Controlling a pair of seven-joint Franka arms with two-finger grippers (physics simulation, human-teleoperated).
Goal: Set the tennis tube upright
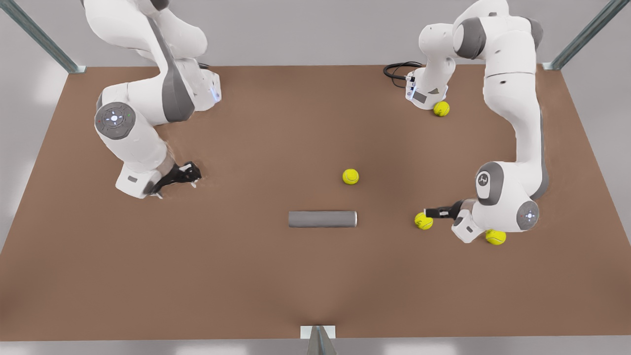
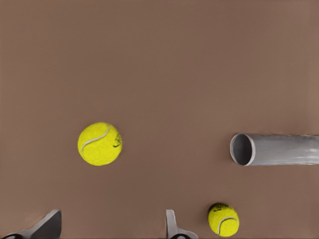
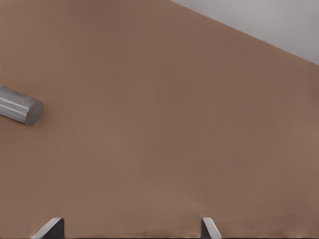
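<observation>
The tennis tube point(image 1: 322, 219) is a plain grey cylinder lying on its side in the middle of the brown table point(image 1: 246, 276). The left wrist view faces its hollow end point(image 2: 242, 149). The right wrist view catches its closed end point(image 3: 22, 110). My left gripper point(image 1: 429, 213) is on the front view's right, a little way off the tube's hollow end, beside a tennis ball point(image 1: 424, 221). It is open point(image 2: 110, 226) with nothing between its fingers. On the front view's left, my right gripper point(image 1: 195, 176) hangs low over the table, well away from the tube, open point(image 3: 129, 226) and holding nothing.
Several yellow-green tennis balls lie about: one behind the tube point(image 1: 350, 176), one under the left arm's wrist point(image 1: 495, 237), one by that arm's base point(image 1: 441, 108). In the left wrist view, one ball point(image 2: 99, 144) lies ahead of the fingers and a second ball point(image 2: 223, 219) beside one finger.
</observation>
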